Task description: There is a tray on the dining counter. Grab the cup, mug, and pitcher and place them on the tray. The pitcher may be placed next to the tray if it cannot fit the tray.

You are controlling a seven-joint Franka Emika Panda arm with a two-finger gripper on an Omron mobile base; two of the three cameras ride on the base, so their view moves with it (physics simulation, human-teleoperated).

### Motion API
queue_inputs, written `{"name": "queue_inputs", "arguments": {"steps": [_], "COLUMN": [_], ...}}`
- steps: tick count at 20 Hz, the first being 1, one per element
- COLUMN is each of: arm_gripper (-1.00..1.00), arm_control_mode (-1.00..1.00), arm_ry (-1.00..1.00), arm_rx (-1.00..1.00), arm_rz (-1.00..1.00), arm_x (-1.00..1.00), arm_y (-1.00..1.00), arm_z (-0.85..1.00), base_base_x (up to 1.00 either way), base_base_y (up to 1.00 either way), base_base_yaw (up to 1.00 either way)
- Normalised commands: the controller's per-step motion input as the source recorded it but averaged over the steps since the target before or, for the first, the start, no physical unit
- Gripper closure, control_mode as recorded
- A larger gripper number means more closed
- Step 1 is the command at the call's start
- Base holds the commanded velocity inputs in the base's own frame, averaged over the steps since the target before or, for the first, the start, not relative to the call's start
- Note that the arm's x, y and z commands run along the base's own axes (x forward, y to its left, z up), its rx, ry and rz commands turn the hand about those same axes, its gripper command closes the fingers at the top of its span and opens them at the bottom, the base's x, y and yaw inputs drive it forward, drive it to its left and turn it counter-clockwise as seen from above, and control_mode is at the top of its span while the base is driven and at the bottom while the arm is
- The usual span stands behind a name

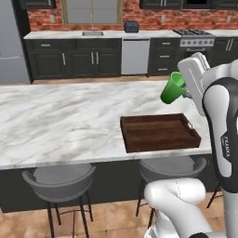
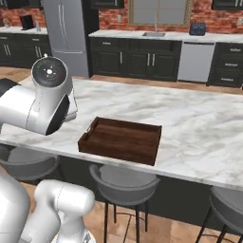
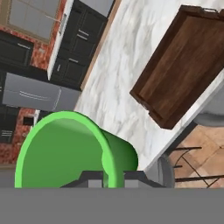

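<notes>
While gripper [image 3: 106, 178] pinches its rim, cup [image 1: 172, 88] tilts, mouth upper-right.

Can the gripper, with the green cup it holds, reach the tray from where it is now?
Probably yes: the gripper holds the cup tilted in the air short of the tray, which lies bare, with nothing between them.

The white arm rises from its rounded base, its dark-jointed upper link standing nearly upright, then bends forward at the elbow so the hand reaches out in the air. The wrist is rolled, leaving the hand tilted rather than pointing straight down. The gripper [image 1: 182, 90] is closed on the rim of the green cup [image 1: 173, 88], one finger inside the wall and one outside. The cup hangs tipped on its side from the fingertips, its open mouth facing back toward the hand.
</notes>
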Motion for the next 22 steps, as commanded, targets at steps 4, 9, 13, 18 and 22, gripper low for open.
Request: {"name": "queue_inputs", "arguments": {"steps": [4, 9, 13, 18, 22], "arm_gripper": [1.0, 1.0, 1.0, 1.0, 1.0], "arm_control_mode": [1.0, 1.0, 1.0, 1.0, 1.0], "arm_ry": [0.0, 0.0, 0.0, 0.0, 0.0], "arm_rx": [0.0, 0.0, 0.0, 0.0, 0.0], "arm_rz": [0.0, 0.0, 0.0, 0.0, 0.0], "arm_x": [0.0, 0.0, 0.0, 0.0, 0.0], "arm_y": [0.0, 0.0, 0.0, 0.0, 0.0], "arm_z": [0.0, 0.0, 0.0, 0.0, 0.0], "base_base_x": [0.28, 0.31, 0.39, 0.51, 0.56], "base_base_y": [-0.51, -0.39, -0.02, 0.0, 0.0], "base_base_yaw": [-0.13, -0.13, -0.11, -0.01, 0.0]}}
